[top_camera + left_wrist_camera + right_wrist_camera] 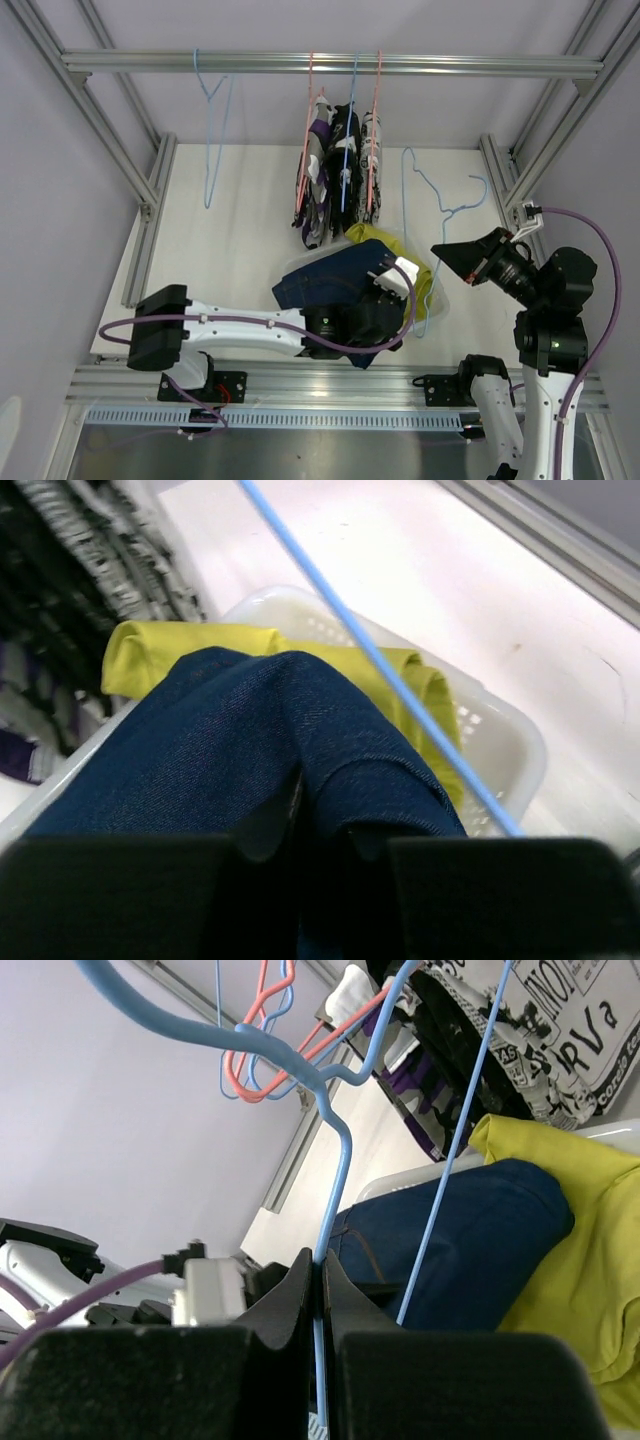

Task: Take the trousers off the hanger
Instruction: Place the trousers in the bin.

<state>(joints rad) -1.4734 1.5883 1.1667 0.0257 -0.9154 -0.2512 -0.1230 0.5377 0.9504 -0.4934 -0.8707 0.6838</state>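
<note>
Draping over the near-left rim of a white basket (505,738) on the table (230,250), the navy trousers (335,280) lie bunched, their long axis running roughly left to right in the top view, and one folded end humps up towards the left wrist camera. The yellow trousers (380,240) lie in the same basket just beyond them, on the far-right side, touching the navy cloth. The left gripper (322,815) sits low on the navy pair with cloth bulging between its fingers; whether they pinch it or stand apart I cannot tell. The right gripper (318,1280) is clamped on the wire of a bare blue hanger (245,1038), which slants over the basket. Three more pairs hang lengthwise straight down from hangers on the rail (450,66): purple-white-black trousers (315,190), black-and-white splatter trousers (345,135) and grey-white trousers (372,150), side by side
</note>
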